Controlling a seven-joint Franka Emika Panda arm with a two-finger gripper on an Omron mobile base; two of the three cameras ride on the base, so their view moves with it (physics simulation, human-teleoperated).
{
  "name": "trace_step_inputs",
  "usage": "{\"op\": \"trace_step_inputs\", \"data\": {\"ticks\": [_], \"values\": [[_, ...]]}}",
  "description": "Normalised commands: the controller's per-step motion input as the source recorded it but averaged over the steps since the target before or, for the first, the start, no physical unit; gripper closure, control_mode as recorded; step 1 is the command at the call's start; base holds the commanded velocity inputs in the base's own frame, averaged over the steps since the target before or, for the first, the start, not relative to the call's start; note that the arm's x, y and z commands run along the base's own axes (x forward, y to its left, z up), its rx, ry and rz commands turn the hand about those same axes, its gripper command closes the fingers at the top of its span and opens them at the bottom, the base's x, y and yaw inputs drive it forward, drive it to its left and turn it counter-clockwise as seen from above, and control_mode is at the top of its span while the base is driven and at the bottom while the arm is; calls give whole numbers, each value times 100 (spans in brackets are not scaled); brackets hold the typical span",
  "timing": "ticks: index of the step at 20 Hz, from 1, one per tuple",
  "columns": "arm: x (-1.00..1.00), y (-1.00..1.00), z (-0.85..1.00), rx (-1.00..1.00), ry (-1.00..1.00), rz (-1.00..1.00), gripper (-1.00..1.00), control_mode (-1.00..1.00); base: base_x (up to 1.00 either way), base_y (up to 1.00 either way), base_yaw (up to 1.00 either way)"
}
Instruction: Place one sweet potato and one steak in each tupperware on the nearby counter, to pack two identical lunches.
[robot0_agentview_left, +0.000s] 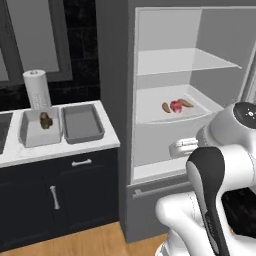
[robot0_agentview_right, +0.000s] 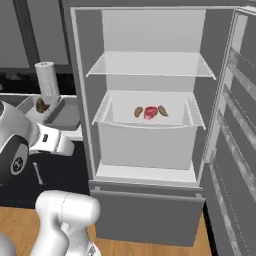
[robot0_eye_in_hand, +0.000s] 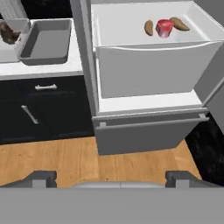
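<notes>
Tool (robot0_eye_in_hand: 111, 177) agape; two sweet potatoes (robot0_eye_in_hand: 149, 27), two steaks (robot0_eye_in_hand: 164, 28), two tupperwares (robot0_eye_in_hand: 46, 41).

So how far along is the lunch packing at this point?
Done: the dark brown steak lies in the lighter tupperware. In hand: nothing; the gripper is open and empty. Left: the red steak and both sweet potatoes sit on the fridge shelf; the darker tupperware holds nothing.

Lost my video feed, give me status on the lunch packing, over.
Claw open, empty, facing the open fridge. Brown steak in the lighter tupperware; darker tupperware bare. Red steak between two sweet potatoes on the fridge shelf. Nothing in the way.
</notes>
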Motion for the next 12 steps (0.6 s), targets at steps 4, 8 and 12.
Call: {"op": "trace_step_inputs", "data": {"ticks": [4,8,12], "values": [[0,0,0,0,0,0,-100,100,33,-86,0],[0,0,0,0,0,0,-100,100,56,-47,0],[0,0,0,0,0,0,-100,100,99,-6,0]]}}
